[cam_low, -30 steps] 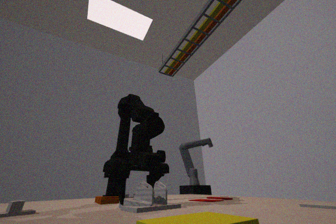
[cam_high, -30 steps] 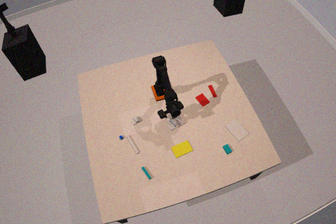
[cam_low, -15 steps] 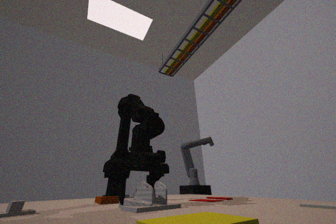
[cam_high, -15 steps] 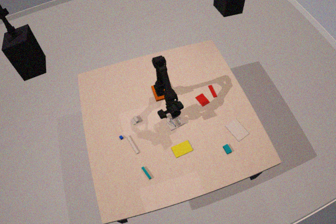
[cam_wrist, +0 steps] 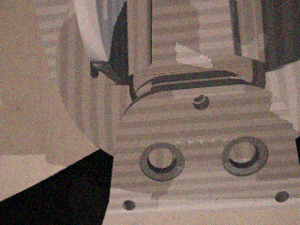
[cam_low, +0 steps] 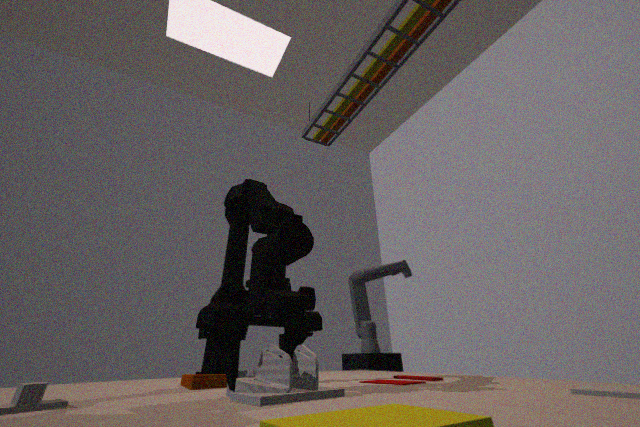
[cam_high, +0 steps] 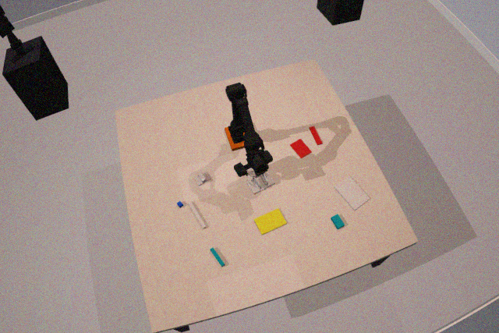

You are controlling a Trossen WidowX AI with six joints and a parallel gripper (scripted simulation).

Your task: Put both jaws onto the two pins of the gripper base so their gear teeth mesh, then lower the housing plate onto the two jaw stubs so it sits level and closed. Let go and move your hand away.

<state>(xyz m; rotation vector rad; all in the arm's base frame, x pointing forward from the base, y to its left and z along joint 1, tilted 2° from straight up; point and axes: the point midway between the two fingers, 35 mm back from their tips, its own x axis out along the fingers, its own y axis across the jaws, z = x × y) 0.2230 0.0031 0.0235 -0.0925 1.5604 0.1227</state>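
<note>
Wrist view: the hand [cam_high: 256, 172] [cam_low: 291, 351] [cam_wrist: 195, 149] is holding the housing plate [cam_wrist: 202, 127], spread fairly wide around it, above the gripper base [cam_high: 262, 189] [cam_low: 289, 398]. Both round openings have pale stubs showing in them, so I'd call this the final seating. I'd keep the plate level, ease straight down without twisting, check both stubs evenly, then open gently and rise straight; a sideways tug could tip it or unmesh the teeth, which I can't make out.

Counting outward from the base on the counter [cam_high: 177, 288] [cam_low: 155, 412]: one hand, one housing plate, two large openings, two stubs. Around the base lie one yellow block [cam_high: 270, 221] [cam_low: 382, 416], one orange block [cam_high: 232, 140] [cam_low: 202, 381], two red pieces [cam_high: 301, 148] [cam_low: 392, 382], two teal pieces [cam_high: 337, 221], one blue cube [cam_high: 180, 203], one pale strip [cam_high: 197, 214] and one pale sheet [cam_high: 352, 193] [cam_low: 604, 393].
</note>
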